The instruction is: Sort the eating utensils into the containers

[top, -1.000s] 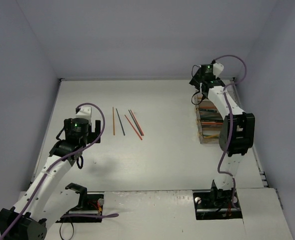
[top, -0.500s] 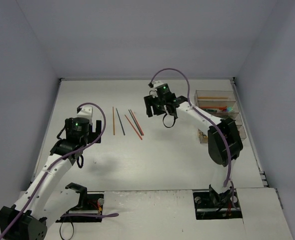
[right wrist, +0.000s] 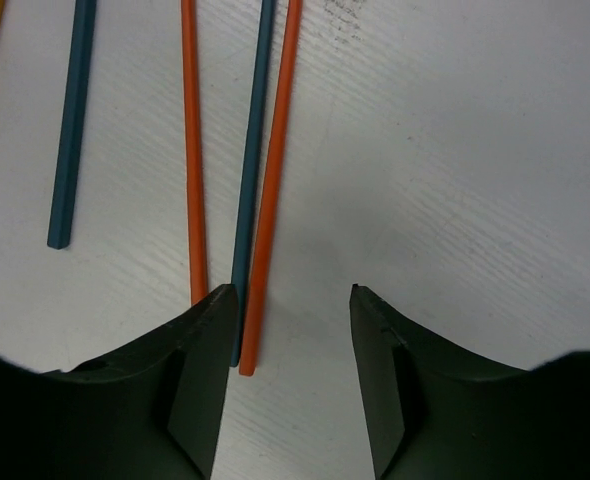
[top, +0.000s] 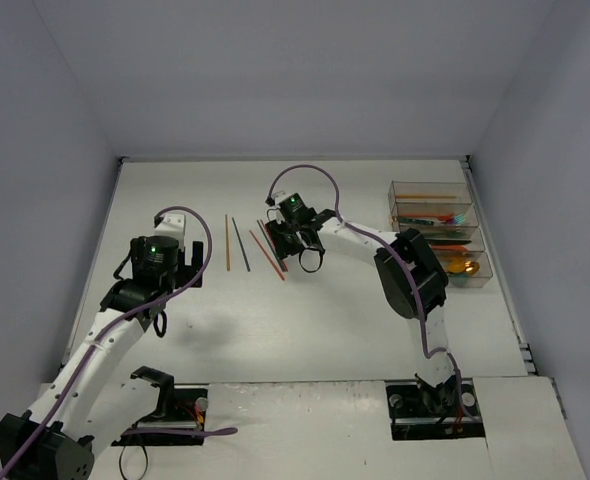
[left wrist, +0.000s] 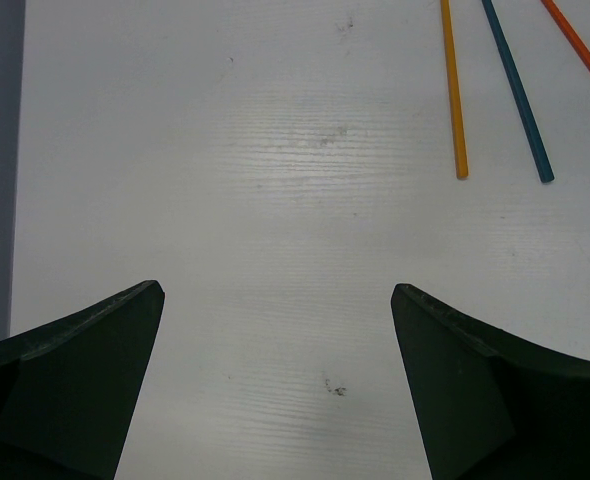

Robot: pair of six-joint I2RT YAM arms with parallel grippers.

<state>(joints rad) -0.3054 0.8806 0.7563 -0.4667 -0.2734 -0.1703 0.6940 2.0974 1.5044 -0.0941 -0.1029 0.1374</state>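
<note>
Inside the right hand (right wrist: 293, 292) ends one orange chopstick (right wrist: 271, 180).

Left gripper (left wrist: 277, 290): jaws wide, bare white tabletop (left wrist: 275, 150) btwn & ahead, room to drop straight down. Obstacles only at its view's top right: thin yellow chopstick (left wrist: 453, 90), teal chopstick (left wrist: 515, 90), orange chopstick (left wrist: 580, 50), narrow gaps btwn. Right gripper (right wrist: 293, 300) hangs over the cluster; 2nd teal chopstick (right wrist: 255, 150) & 2nd orange chopstick (right wrist: 277, 150) lie tight side by side, ends at 1 finger (right wrist: 200, 400), no room btwn. Beside them, open table. Row of 4 clear plastic bins (top: 440, 235) by the right wall, well apart; wide bare lane btwn.
</note>
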